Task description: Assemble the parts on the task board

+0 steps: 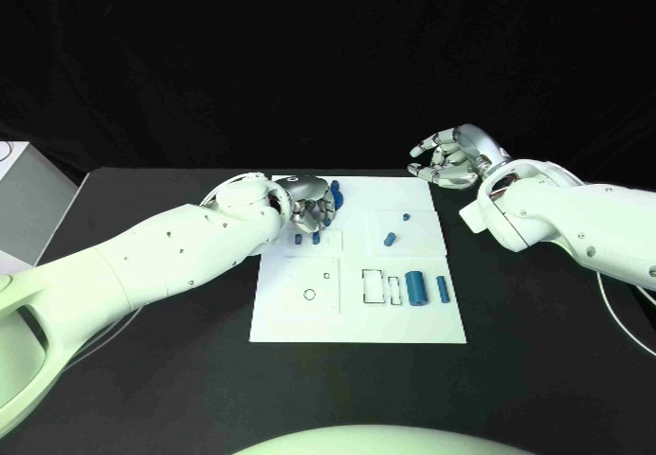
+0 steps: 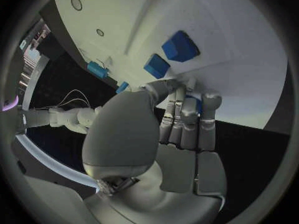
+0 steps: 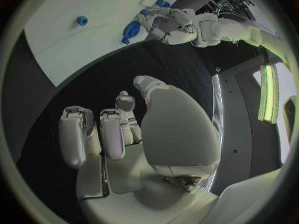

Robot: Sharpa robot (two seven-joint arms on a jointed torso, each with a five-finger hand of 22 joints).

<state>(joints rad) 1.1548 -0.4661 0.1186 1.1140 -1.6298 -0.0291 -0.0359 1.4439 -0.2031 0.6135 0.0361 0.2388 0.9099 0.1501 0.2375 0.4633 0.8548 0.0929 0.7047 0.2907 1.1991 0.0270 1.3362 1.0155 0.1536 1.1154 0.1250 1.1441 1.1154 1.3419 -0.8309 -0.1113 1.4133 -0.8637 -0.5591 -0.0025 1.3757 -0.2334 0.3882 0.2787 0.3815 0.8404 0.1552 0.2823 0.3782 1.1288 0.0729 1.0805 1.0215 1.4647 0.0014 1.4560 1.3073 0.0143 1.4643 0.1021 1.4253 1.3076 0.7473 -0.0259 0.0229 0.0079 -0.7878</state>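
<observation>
Left robot hand [image 1: 309,204] resting on the white board [image 1: 358,327], fingers curling around a blue part [image 2: 193,103], right robot hand [image 1: 451,156] hovering over the desk [image 1: 164,379], fingers apart, holding nothing.

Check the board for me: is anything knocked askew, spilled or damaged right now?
Nothing stands out. The task board lies flat, blue parts rest on it, the left hand is over its far edge, the right hand off the board.

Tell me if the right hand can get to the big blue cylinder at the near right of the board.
Probably yes. The right hand is empty past the board's far right corner, and nothing covers the big blue cylinder.
</observation>
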